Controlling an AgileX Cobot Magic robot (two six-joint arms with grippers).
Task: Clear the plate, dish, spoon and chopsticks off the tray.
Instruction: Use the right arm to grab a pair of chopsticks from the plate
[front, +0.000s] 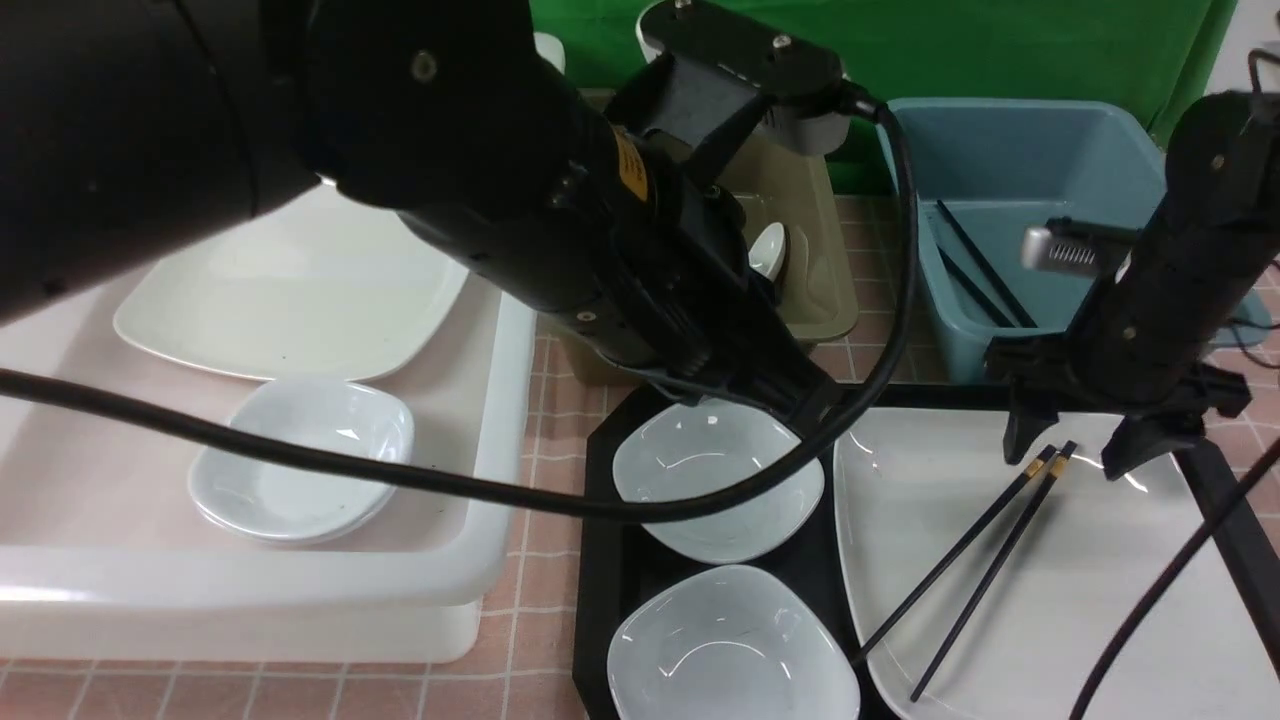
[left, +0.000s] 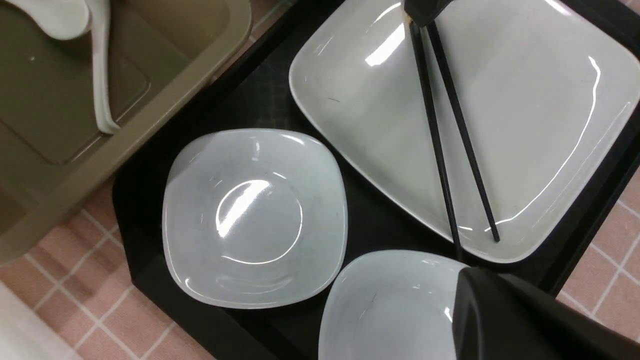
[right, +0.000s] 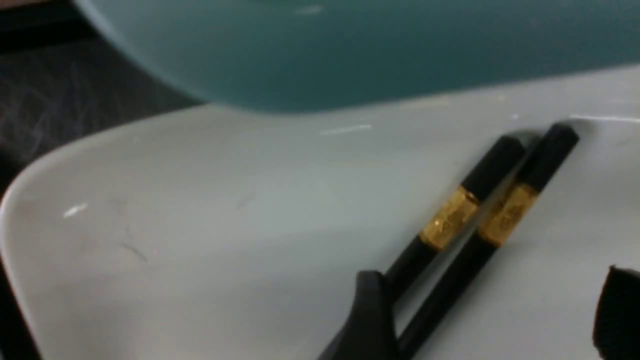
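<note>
Pink tiled cloth covers the desk (front: 540, 620), and a broad white bin (front: 250, 590) takes up its left side, holding a second large plate (front: 300, 300) and, nearer the near edge, a stack of small dishes (front: 300, 460). Towards the near right corner lies the black tray (front: 603, 540). The plate (front: 1080, 600) fills the tray's right part, while the far dish (front: 700, 450) and the near dish (front: 730, 650) sit one behind the other on its left part, both empty. Along the far edge stand a blue bin (front: 1010, 150), with plain dark sticks (front: 985, 262) leaning inside it, and an olive bin (front: 830, 290) to its left. The left pincer (front: 805, 400) hangs over the far dish, closed and holding nothing. The right pincer (front: 1070, 455) is low over the far part of the plate, spread wide and gripping nothing, with one finger on either side of the thick ends below it. The spoon (left: 102, 75) lies off the tray, inside the olive bin. The chopsticks (right: 450, 220) rest side by side on the plate, gold bands towards the far edge, thin tips running towards the near edge and just past the plate's rim.
</note>
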